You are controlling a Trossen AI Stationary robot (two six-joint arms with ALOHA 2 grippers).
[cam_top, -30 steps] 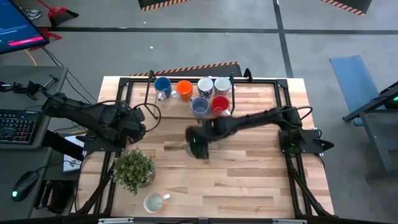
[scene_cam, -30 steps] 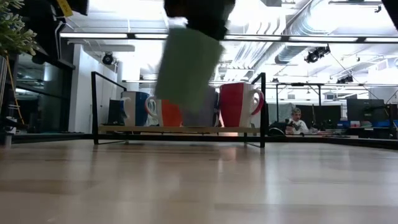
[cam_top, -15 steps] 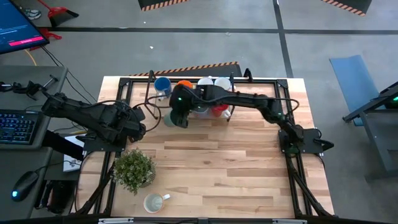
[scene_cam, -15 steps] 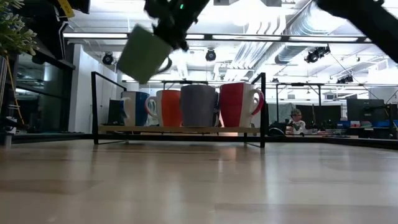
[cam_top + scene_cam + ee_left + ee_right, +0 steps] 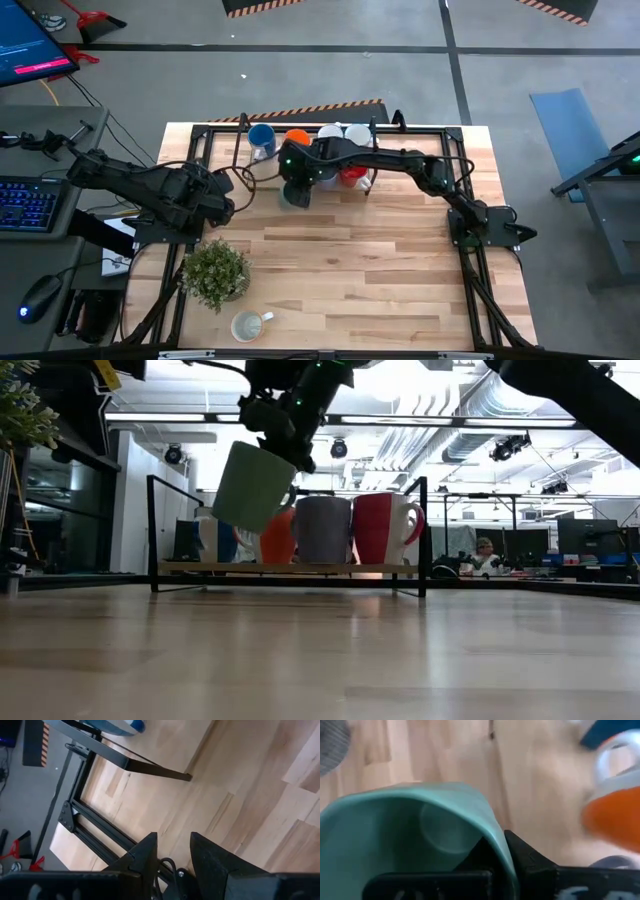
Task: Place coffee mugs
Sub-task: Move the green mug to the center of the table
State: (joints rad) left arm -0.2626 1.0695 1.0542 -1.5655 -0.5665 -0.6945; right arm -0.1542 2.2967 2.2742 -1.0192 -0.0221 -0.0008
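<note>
My right gripper (image 5: pixel 297 180) reaches from the right to the front of the mug row at the far edge and is shut on a green mug (image 5: pixel 252 487), held tilted in the air. Behind it the blue mug (image 5: pixel 215 532), orange mug (image 5: pixel 277 540), slate-blue mug (image 5: pixel 322 528) and red mug (image 5: pixel 385 527) stand on their bases on a low rack. Two pale mugs (image 5: pixel 344 133) stand behind them. A cream mug (image 5: pixel 247 325) sits near the table's near edge. My left gripper (image 5: pixel 173 851) waits open at the table's left side. My right gripper holds the green mug by its rim wall (image 5: pixel 496 842), one finger (image 5: pixel 479 854) inside the mug and the other (image 5: pixel 532 862) outside. It comes from above. The mug hangs below the fingers (image 5: pixel 285 435), lifted clear and tilted, its base toward the table's left.
A black metal frame with a thin wooden shelf (image 5: pixel 290 568) holds the mug row along the far edge. A leafy potted plant (image 5: pixel 215 272) stands near the left near corner. Bare wood lies across the middle and right of the table (image 5: pixel 380 270).
My right gripper has carried the green mug from the table's middle toward the far edge and left, up to the front of the mug row, then has come down a little. The mug has stayed tilted and clear of the table.
</note>
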